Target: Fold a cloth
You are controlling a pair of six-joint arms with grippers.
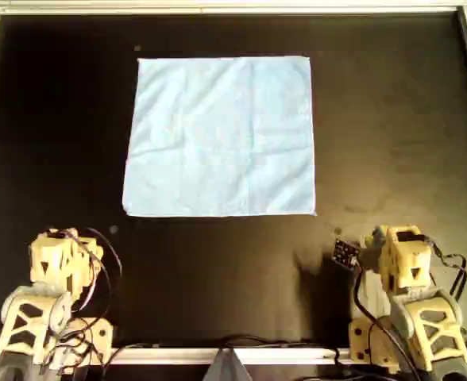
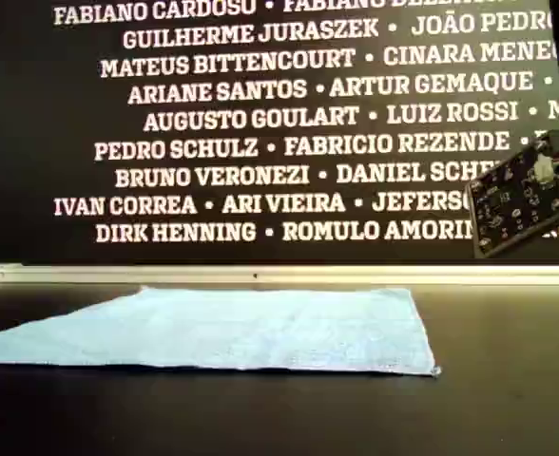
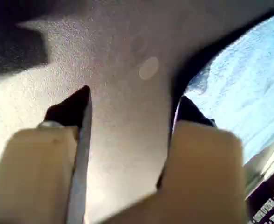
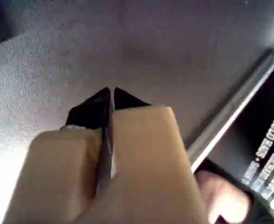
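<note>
Black worktop (image 1: 59, 159) is carrying the light blue thin square cloth (image 1: 220, 135), lying flat, unfolded, mid-worktop overhead. My left tool (image 3: 132, 112) is gaping empty, right tool (image 4: 111, 100) clenched empty; folding not started.

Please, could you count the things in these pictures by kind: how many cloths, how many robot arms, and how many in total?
Cloths: 1, the light blue cloth, lying flat and unfolded on the black table.
Robot arms: 2, each with one pincer; the left pincer is open, the right pincer is shut and holds nothing.
Total: 3 things.
</note>
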